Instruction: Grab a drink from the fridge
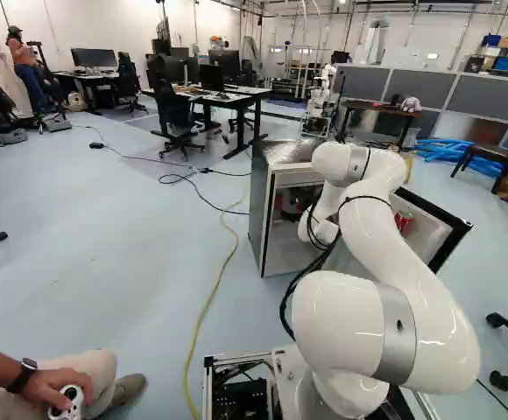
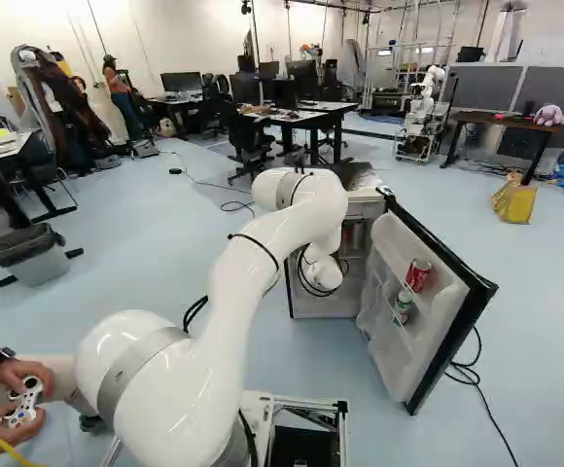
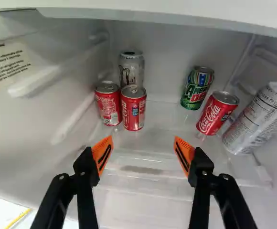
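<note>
Inside the fridge [image 2: 360, 177], center of the right base view, a pale shelf [image 3: 157, 160] holds two red cans [image 3: 133, 109] before a silver can [image 3: 131, 71], plus a green can [image 3: 196, 89], a third red can [image 3: 216, 113] and a larger silver can [image 3: 257, 119] beside it.

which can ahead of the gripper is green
The small green can, just behind the red can beside the tall silver can; every other can there is red or silver.

Free gap between the paired red cans [image 3: 134, 109] and green can [image 3: 197, 89].
</note>
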